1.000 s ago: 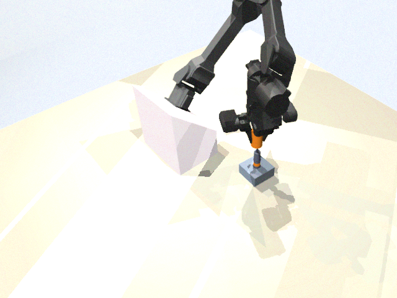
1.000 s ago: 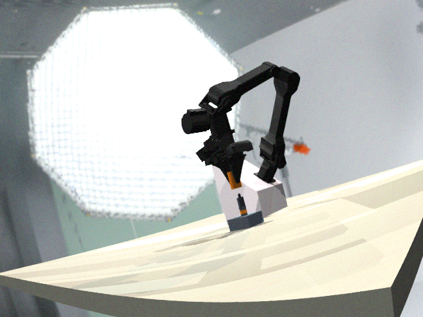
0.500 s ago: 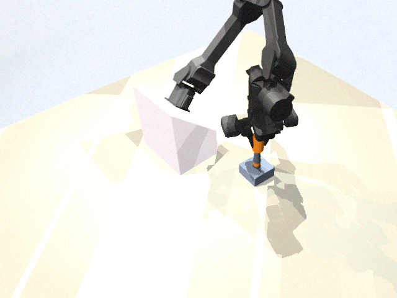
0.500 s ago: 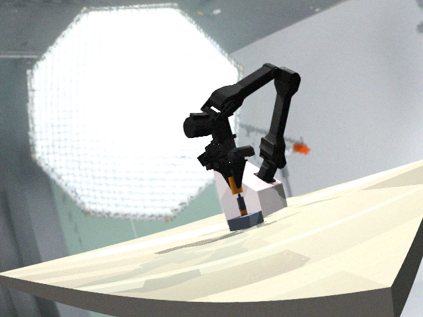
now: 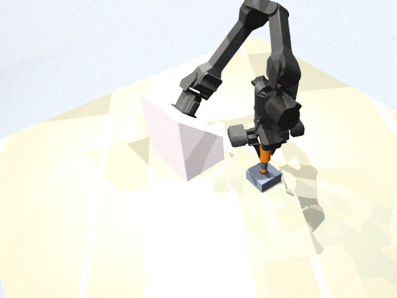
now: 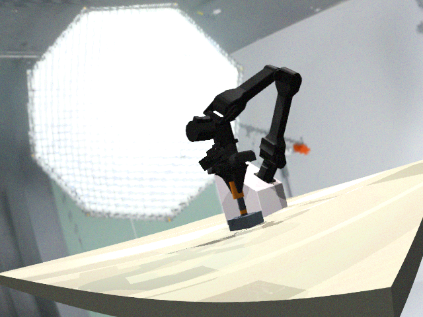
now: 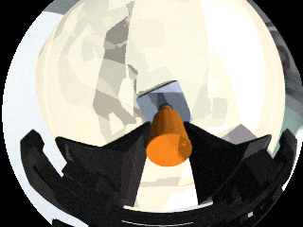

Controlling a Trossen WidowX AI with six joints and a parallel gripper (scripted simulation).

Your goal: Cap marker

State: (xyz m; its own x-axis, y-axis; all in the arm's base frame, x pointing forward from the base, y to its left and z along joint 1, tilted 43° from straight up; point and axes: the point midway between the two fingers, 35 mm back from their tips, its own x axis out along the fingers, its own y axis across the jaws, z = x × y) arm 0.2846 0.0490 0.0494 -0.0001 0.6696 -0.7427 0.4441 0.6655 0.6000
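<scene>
The orange cap (image 5: 265, 155) (image 6: 236, 191) (image 7: 169, 144) is upright between the fingers of my gripper (image 5: 265, 151) (image 6: 236, 189) (image 7: 167, 125), which is shut on it. The marker (image 5: 263, 166) (image 6: 242, 204) (image 7: 165, 107) stands upright in the blue-grey holder block (image 5: 269, 184) (image 6: 246, 222) (image 7: 182, 100). The cap is directly above the marker in line with it, and its lower rim hides the marker's tip. A length of dark marker body shows between the cap's rim and the orange band near the block. How far the tip is inside the cap is hidden.
A pale pink box-shaped block (image 5: 166, 138) (image 6: 273, 201) stands beside the arm's base, to the left of the holder block in the top view. The pale table (image 5: 121, 224) (image 6: 324, 246) carries shadows of the arm.
</scene>
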